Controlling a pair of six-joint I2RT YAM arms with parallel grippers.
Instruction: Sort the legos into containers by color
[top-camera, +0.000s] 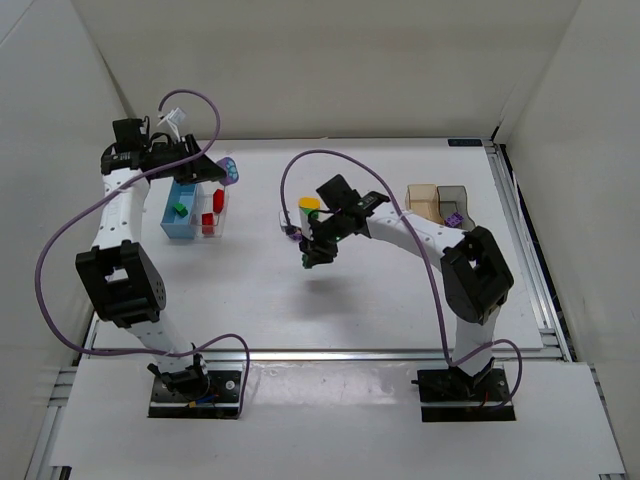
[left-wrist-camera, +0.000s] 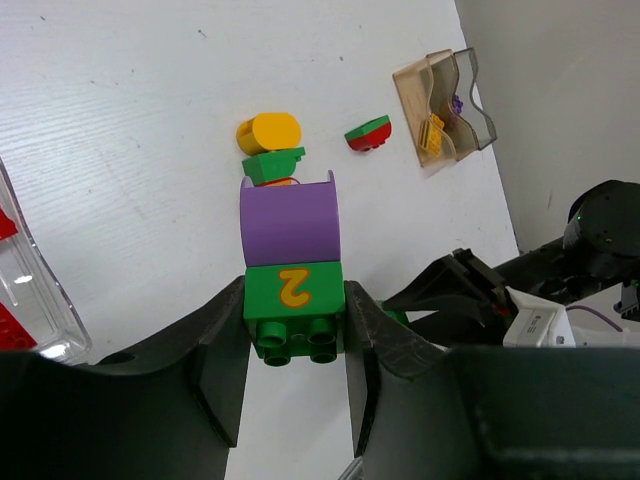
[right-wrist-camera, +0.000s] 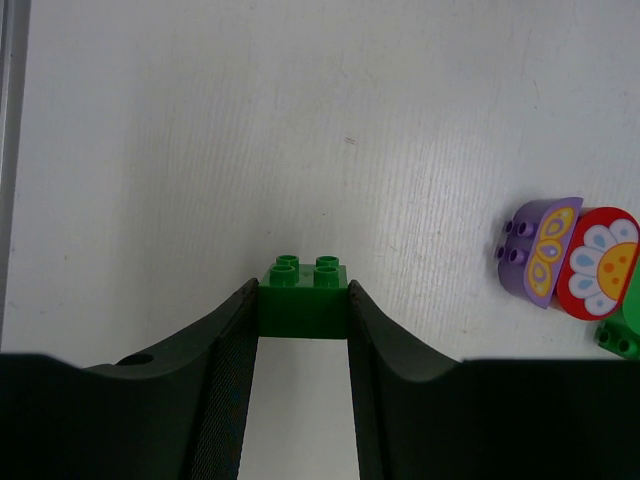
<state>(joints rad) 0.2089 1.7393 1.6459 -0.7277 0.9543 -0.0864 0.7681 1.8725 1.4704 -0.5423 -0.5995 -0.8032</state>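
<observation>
- Legos: two in hand, others loose mid-table, some binned.
- Right gripper (right-wrist-camera: 303, 312) clamped on plain green brick (right-wrist-camera: 304, 288), studs facing away from wrist; looks off the table (top-camera: 400, 300), going by the shadow in top view.
- Left gripper (left-wrist-camera: 295, 318) clamped on green "2" brick (left-wrist-camera: 293, 290), purple arch (left-wrist-camera: 290, 215) stuck on its far end. Stack's long axis in line with the fingers, pointing away from wrist.
- Green piece (top-camera: 176, 208) in blue-tinted bin (top-camera: 185, 232), so probably green's home.
- Key relation: that bin to the left of the right gripper across open table, but just beside the left gripper. Left arm much nearer.
- Purple piece (top-camera: 453, 218) in grey bin (top-camera: 458, 192), far right, close to right arm, well apart from left gripper.
- Judgement: leftward carry for the plain brick; mixed stack not droppable as is, needs splitting first.
- Risk: both arms crowding the same bin.
</observation>
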